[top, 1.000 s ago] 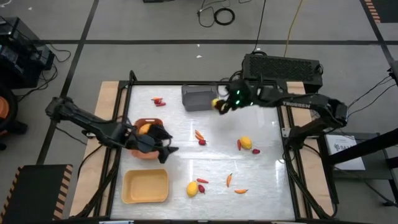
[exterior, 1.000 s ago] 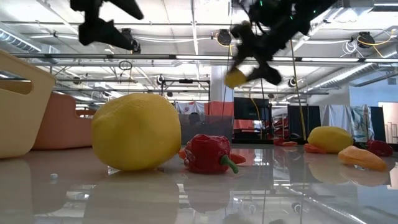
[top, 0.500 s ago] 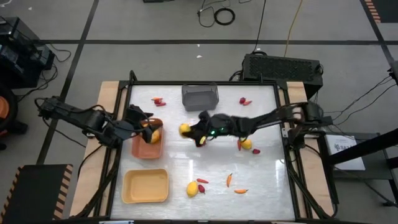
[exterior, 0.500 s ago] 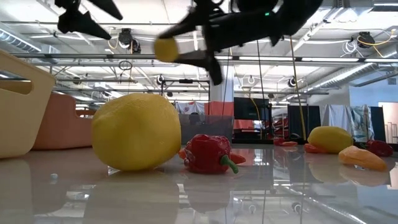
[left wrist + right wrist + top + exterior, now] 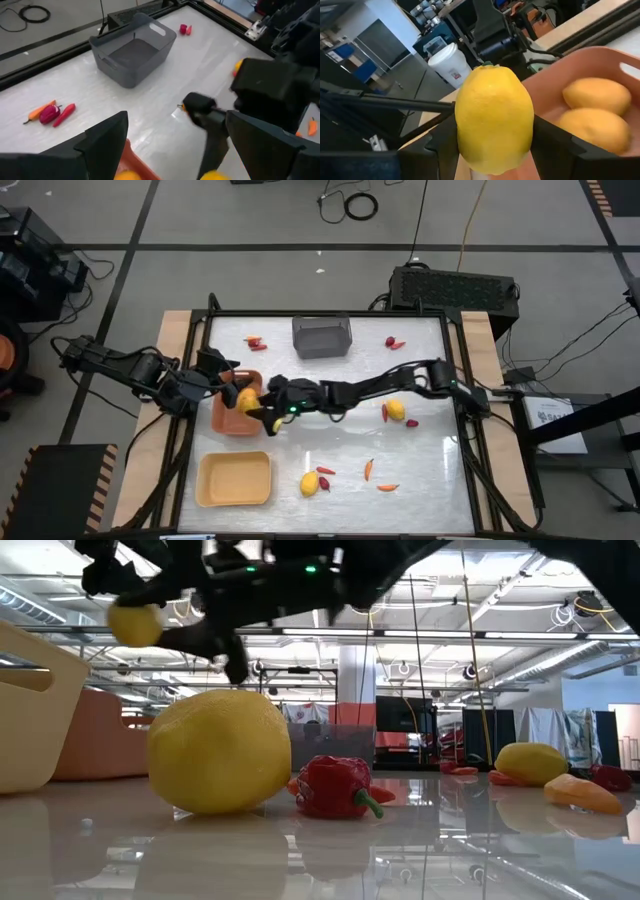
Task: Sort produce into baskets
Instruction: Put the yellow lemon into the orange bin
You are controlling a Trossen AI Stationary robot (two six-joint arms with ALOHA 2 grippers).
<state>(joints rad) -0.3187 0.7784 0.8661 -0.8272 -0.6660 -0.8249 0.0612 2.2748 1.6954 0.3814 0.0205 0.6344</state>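
My right gripper [image 5: 255, 404] reaches across the table to the orange-brown tray [image 5: 226, 420] and is shut on a yellow lemon [image 5: 492, 117]. The lemon also shows in the high view [image 5: 247, 398] and in the low view [image 5: 135, 625]. Two more lemons [image 5: 597, 95] lie in the tray. My left gripper [image 5: 215, 368] is open and empty at the tray's far left corner; its fingers [image 5: 107, 140] stand wide apart. A pale yellow tray [image 5: 235, 480] sits at the near left, and a grey bin [image 5: 321, 337] at the far middle. My right gripper pinches the lemon's two opposite sides [image 5: 465, 135] between its two fingers [image 5: 552, 150], about the lemon's middle. The fingers come roughly level from the table's right. The lemon is lifted clear, over the orange-brown tray's right rim.
A lemon [image 5: 396, 410] lies at the right middle and another [image 5: 310, 483] at the near middle, with a red pepper [image 5: 335, 785] beside it. Carrot sticks and small red pieces lie scattered [image 5: 255, 340] [image 5: 392, 342] [image 5: 368, 469]. The right arm spans the table's middle.
My right gripper has carried the lemon from beside the grey bin toward the table's left and near side, to the orange-brown tray, staying shut on it. My left gripper has drawn back from over the tray toward its far left corner.
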